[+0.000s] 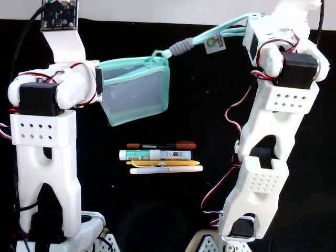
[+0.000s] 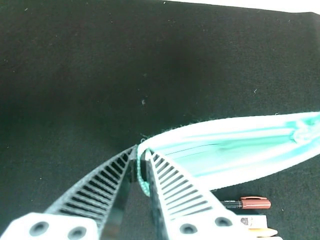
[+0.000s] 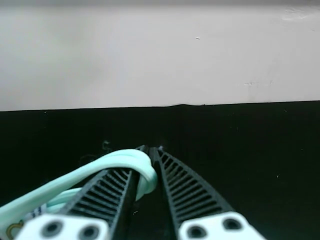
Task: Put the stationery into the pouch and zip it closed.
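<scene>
Four pens and markers (image 1: 164, 156) lie crosswise on the black desk (image 1: 210, 110), on my side of the raised translucent mint pouch (image 1: 135, 97), strung between left gripper (image 2: 140, 151), pinched on its end, and right gripper (image 3: 151, 149), clamped on its pale-green cord (image 3: 112, 161).

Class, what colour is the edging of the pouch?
Mint green; the pouch shows best in the high view.

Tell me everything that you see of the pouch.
The pouch has frosted, see-through sides with mint-green trim and looks soft. It hangs in the air, tilted, between both arms: the left tool clamps one end, the right tool grips its mint cord, which carries a small tag. The stationery lies below, outside it.
</scene>
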Tool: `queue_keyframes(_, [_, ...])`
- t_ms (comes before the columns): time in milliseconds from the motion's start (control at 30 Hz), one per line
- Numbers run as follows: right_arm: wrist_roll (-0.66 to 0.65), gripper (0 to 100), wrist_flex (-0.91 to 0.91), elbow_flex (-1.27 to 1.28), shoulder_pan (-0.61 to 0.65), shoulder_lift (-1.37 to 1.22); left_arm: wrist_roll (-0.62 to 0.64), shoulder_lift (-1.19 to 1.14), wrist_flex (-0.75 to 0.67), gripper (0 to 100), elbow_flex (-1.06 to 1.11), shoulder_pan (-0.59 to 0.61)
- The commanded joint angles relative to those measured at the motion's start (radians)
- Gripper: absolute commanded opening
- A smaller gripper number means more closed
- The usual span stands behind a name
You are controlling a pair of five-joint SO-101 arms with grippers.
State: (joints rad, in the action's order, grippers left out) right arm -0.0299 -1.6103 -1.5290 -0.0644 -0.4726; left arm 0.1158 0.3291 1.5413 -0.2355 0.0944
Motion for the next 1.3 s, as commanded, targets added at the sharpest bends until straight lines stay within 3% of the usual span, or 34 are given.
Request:
queue_keyframes(0, [0.008, 1.2, -0.005, -0.001, -0.030, 0.004, -0.009, 0.012, -0.012, 1, -0.004, 0.021])
queue_keyframes(100, [0.005, 3.2, -0.050, -0.001, -0.021, 0.004, -0.009, 0.012, -0.012, 1, -0.004, 0.021])
queue_keyframes(333, [0.005, 22.4, -0.153, 0.001, -0.001, -0.041, -0.009, 0.012, -0.011, 1, -0.004, 0.021])
queue_keyframes(600, [-0.117, 22.7, -0.154, 0.030, 0.036, -0.242, -0.009, 0.010, -0.009, 1, -0.004, 0.021])
queue_keyframes(1033, [-0.341, 22.4, -0.154, 0.409, 0.108, -0.344, -0.009, 0.010, -0.008, 1, -0.002, 0.021])
queue_keyframes(1133, [-0.304, 22.4, -0.153, 0.469, 0.110, -0.344, -0.009, 0.010, -0.008, 1, -0.002, 0.021])
queue_keyframes(1267, [-0.109, 22.4, -0.153, 0.464, 0.113, -0.341, -0.009, 0.010, -0.008, 1, -0.002, 0.021])
